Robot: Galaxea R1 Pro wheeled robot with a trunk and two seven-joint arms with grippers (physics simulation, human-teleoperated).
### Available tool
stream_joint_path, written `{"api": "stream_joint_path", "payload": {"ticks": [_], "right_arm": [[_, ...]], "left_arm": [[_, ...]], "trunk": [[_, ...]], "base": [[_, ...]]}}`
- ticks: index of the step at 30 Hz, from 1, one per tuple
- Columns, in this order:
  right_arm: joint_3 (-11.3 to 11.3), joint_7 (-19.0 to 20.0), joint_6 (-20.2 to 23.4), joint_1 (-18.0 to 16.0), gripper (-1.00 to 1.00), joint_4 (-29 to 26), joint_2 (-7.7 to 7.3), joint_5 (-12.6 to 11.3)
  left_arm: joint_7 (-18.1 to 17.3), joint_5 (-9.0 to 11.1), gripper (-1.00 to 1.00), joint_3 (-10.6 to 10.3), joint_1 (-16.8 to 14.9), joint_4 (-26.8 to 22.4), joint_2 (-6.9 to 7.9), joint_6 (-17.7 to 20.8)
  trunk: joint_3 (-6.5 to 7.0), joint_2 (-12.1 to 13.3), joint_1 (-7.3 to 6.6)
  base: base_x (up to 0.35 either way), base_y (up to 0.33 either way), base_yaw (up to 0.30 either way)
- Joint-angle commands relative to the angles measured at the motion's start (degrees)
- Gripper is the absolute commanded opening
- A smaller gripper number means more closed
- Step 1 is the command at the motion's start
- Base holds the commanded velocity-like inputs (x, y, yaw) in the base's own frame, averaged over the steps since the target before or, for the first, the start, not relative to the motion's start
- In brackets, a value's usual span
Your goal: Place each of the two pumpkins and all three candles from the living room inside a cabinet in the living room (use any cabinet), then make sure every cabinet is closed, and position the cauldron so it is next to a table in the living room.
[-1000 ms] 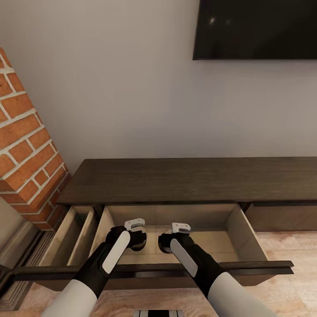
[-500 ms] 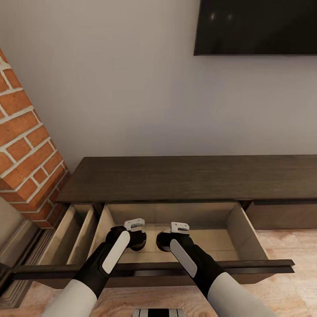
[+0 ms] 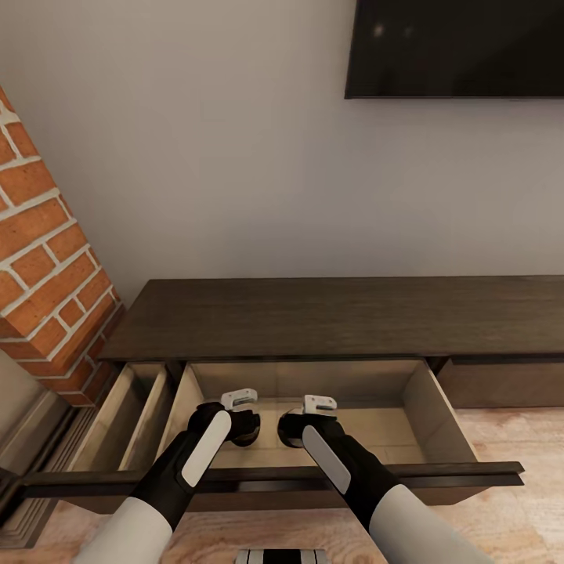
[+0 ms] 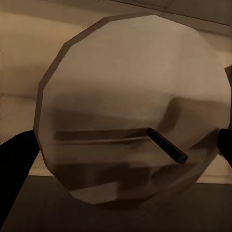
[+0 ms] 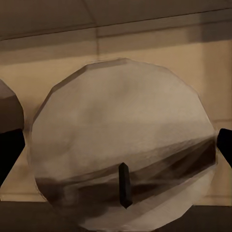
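The dark-brown cabinet [image 3: 337, 317] stands against the wall with its wide drawer [image 3: 439, 415] pulled out, showing a pale interior. Both arms reach down into this drawer, side by side. My left gripper [image 3: 246, 429] is shut on a brownish-grey candle [image 4: 130, 96] with a dark wick, a black finger [image 4: 14, 169] on each side of it. My right gripper [image 3: 291, 431] is shut on a second candle [image 5: 121, 125]. The first candle's edge [image 5: 7, 113] shows beside it. The pumpkins, the third candle, the cauldron and the table are out of view.
A narrow drawer [image 3: 133, 411] stands open left of the wide one, close to the brick fireplace [image 3: 39, 258]. The wide drawer's dark front [image 3: 470, 472] crosses under my forearms. A closed cabinet front [image 3: 501, 384] lies to the right, and a television [image 3: 454, 47] hangs above.
The whole picture shifted slightly between the oldest frame and the middle one, so the camera moved. Both grippers stay in the drawer holding their candles.
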Motion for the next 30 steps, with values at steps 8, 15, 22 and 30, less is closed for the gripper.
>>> {"api": "stream_joint_path", "payload": {"ticks": [8,15,22,30], "right_arm": [[0.2,-0.6,0.1,0.0,1.00,-0.1,-0.03,-0.5],[0.2,-0.5,0.1,0.0,1.00,-0.1,-0.03,-0.5],[0.2,-0.6,0.1,0.0,1.00,-0.1,-0.03,-0.5],[0.2,-0.6,0.1,0.0,1.00,-0.1,-0.03,-0.5]], "left_arm": [[0.6,0.5,1.00,0.1,0.0,-0.1,0.10,0.0],[0.6,0.6,1.00,0.3,0.0,-0.1,0.10,0.0],[0.7,1.0,1.00,0.3,0.0,-0.1,0.09,0.1],[1.1,1.1,1.00,0.3,0.0,-0.4,-0.07,0.1]], "trunk": [[-0.05,0.0,-0.01],[-0.05,0.0,-0.01],[1.50,0.1,-0.19],[3.27,0.2,-0.40]], "base": [[0.000,0.000,0.000],[0.000,0.000,0.000],[0.000,0.000,0.000],[0.000,0.000,0.000]]}}
